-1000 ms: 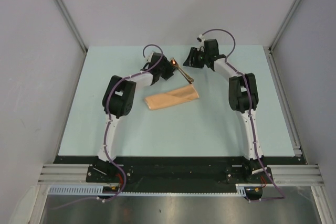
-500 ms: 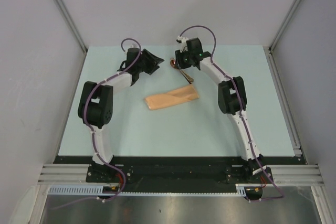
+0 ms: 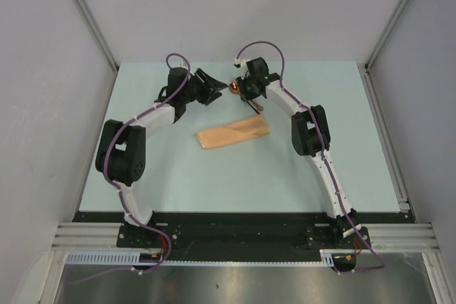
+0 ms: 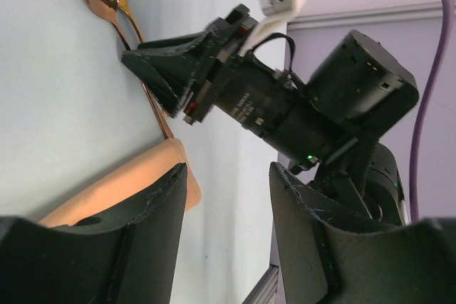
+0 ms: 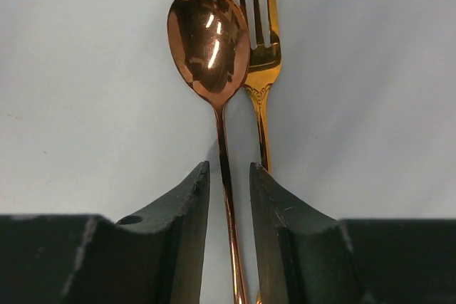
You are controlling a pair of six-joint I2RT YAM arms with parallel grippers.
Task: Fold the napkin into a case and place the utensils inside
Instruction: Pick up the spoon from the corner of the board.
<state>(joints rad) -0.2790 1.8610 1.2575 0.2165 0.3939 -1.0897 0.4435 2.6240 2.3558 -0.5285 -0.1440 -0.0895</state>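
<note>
The folded peach napkin [image 3: 234, 133] lies mid-table; its end also shows in the left wrist view [image 4: 121, 183]. Two copper-gold utensils lie side by side just behind it: a spoon [image 5: 210, 40] and a fork [image 5: 260, 40]. My right gripper [image 5: 228, 176] is down over them. The spoon's handle runs between its jaws with a thin gap on each side, so it is open. The fork's handle passes under the right finger. My left gripper [image 4: 228, 176] hovers open and empty just left of the spoon bowl [image 3: 234, 87].
The pale table [image 3: 178, 176] has a raised frame rail [image 3: 381, 126] along its right edge. Grey walls close in on both sides. The two wrists sit close together at the back centre.
My left arm pulled back to the left, away from the utensils. My right gripper moved left and down over the spoon handle, and its jaws narrowed around it.
</note>
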